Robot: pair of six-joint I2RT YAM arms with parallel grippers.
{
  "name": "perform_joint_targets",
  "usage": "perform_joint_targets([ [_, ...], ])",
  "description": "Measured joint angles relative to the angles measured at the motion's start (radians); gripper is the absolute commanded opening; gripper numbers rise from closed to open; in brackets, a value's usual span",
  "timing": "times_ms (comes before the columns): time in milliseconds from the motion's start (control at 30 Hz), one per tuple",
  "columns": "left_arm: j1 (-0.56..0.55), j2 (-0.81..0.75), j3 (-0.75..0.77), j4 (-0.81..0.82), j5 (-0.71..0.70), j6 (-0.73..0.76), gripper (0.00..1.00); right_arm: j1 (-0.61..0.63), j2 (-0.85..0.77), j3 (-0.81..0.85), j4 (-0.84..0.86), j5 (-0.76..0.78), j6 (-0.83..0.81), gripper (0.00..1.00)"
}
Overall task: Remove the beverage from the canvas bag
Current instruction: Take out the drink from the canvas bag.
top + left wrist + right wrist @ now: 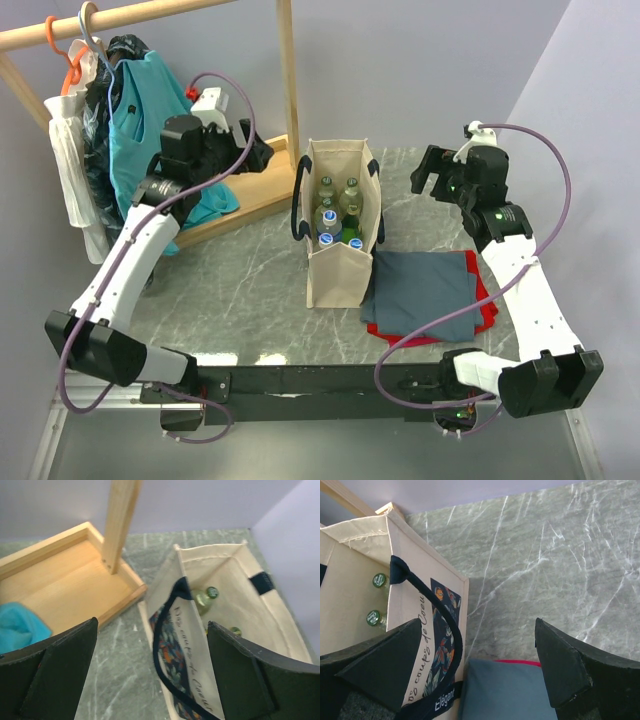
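The beige canvas bag stands upright mid-table, its mouth open and its navy handles hanging at the sides. Several beverage bottles with green and blue caps stand inside. My left gripper hovers open to the left of the bag, apart from it. In the left wrist view the bag's printed side and one handle lie between the left gripper's spread fingers, with green caps showing inside. My right gripper is open to the right of the bag. In the right wrist view the bag and its bottles sit left of the right gripper.
A wooden clothes rack with a tray base and post stands at the back left, with a teal garment hanging on it. A folded grey-blue cloth over a red one lies against the bag's right side.
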Motion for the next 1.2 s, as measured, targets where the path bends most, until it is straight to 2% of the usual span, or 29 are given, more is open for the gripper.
perform_joint_targets([
  [367, -0.055, 0.181, 0.308, -0.097, 0.108, 0.049, 0.96, 0.000, 0.002, 0.000, 0.003, -0.016, 0.000, 1.00],
  [600, -0.165, 0.325, 0.429, -0.142, 0.124, 0.089, 0.96, 0.000, 0.004, 0.000, 0.003, -0.039, -0.002, 1.00],
  [800, -0.254, 0.438, 0.545, -0.178, 0.119, 0.116, 0.96, 0.006, 0.011, 0.000, 0.005, -0.218, -0.015, 1.00],
  [1000, -0.287, 0.463, 0.549, -0.200, 0.102, 0.127, 0.96, 0.051, 0.032, 0.021, 0.000, -0.393, -0.040, 1.00],
  [1100, -0.291, 0.466, 0.549, -0.203, 0.095, 0.130, 0.96, 0.099, 0.055, 0.047, -0.023, -0.426, -0.067, 1.00],
  [1133, -0.292, 0.466, 0.549, -0.203, 0.091, 0.130, 0.96, 0.116, 0.066, 0.058, -0.030, -0.426, -0.076, 0.90],
  [1200, -0.292, 0.466, 0.549, -0.200, 0.088, 0.130, 0.96, 0.138, 0.086, 0.072, -0.047, -0.425, -0.093, 0.83],
])
